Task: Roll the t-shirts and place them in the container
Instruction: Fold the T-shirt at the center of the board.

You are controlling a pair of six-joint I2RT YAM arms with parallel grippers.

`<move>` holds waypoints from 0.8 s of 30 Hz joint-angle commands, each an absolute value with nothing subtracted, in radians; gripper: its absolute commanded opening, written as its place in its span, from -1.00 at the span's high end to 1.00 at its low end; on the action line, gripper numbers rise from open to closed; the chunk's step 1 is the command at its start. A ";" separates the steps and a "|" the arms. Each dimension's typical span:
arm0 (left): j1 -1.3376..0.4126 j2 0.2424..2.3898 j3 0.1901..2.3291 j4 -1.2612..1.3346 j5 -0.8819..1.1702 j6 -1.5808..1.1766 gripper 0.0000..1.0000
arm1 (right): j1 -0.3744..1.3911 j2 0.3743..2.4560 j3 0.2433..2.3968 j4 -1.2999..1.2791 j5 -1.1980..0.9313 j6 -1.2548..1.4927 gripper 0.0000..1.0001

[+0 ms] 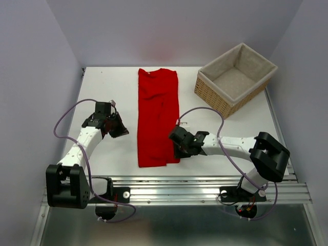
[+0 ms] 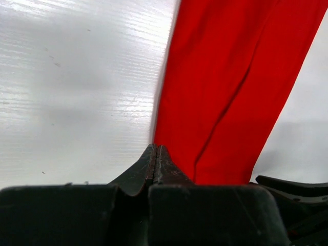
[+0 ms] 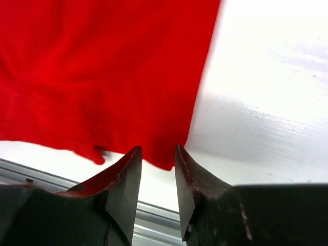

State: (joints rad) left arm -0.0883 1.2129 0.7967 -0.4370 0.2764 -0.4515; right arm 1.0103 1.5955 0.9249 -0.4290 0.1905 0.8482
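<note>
Red t-shirt (image 1: 158,115) runs lengthwise away; right pincer (image 1: 177,149) (parted, empty) hovers nearer, at its near corner; left pincer (image 1: 122,131) pressed shut, well aside.

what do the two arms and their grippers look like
The left arm and right arm have white tubular links between chunky black joint housings. A thin lilac cable loops loosely beside each arm. The left gripper and right gripper are black, with tapered wedge-shaped fingers worn pale along the edges. Small pale markings show.
</note>
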 commanded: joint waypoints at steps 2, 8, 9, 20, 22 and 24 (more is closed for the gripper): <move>-0.095 1.167 0.813 -0.456 0.262 -0.456 1.00 | 1.086 1.610 1.150 -0.543 0.356 0.764 0.13; -0.095 1.166 0.841 -0.468 0.253 -0.451 1.00 | 1.179 1.811 1.376 -0.615 0.428 0.690 -0.13; -0.094 1.167 0.842 -0.471 0.250 -0.449 1.00 | 1.180 1.833 1.399 -0.630 0.434 0.684 -0.14; -0.091 1.181 0.842 -0.474 0.229 -0.439 1.00 | 1.223 2.000 1.519 -0.647 0.453 0.629 -0.13; -0.091 1.183 0.841 -0.472 0.227 -0.439 1.00 | 1.223 2.006 1.517 -0.647 0.457 0.629 -0.06; -0.092 1.183 0.839 -0.471 0.225 -0.439 1.00 | 1.223 2.005 1.514 -0.646 0.462 0.630 0.00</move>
